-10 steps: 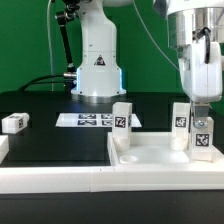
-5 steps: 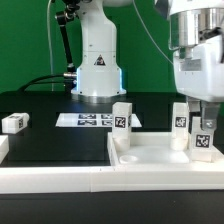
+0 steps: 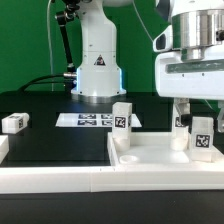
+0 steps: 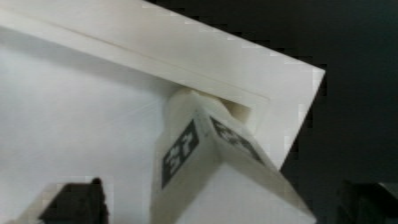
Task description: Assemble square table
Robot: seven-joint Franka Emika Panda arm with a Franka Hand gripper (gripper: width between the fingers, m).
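— Where is the table sitting?

— The white tabletop (image 3: 150, 158) is lying flat on the black desk (image 3: 50, 145), by the edge nearest the exterior camera and toward that view's right corner. Three legs are standing upright on it. The far-left leg (image 3: 122, 118) is at its back corner on the exterior view's left. The far-right leg (image 3: 181, 118) is further back on the right. The near-right leg (image 3: 201, 140) is at the front right. A loose leg (image 3: 13, 122) is lying on the desk by the exterior view's left edge, well apart from the tabletop.

— And your pincer?

— I'm hovering my pincer (image 3: 199, 108) above the near-right leg, released. In the wrist view my fingertips (image 4: 71, 200) are standing wide apart and gripping nothing, with that leg (image 4: 205, 150) upright in the tabletop's (image 4: 89, 120) corner.

— Anything else?

— The marker board (image 3: 85, 120) is lying toward the desk's far edge, and a white rail (image 3: 50, 178) is running along the near edge.
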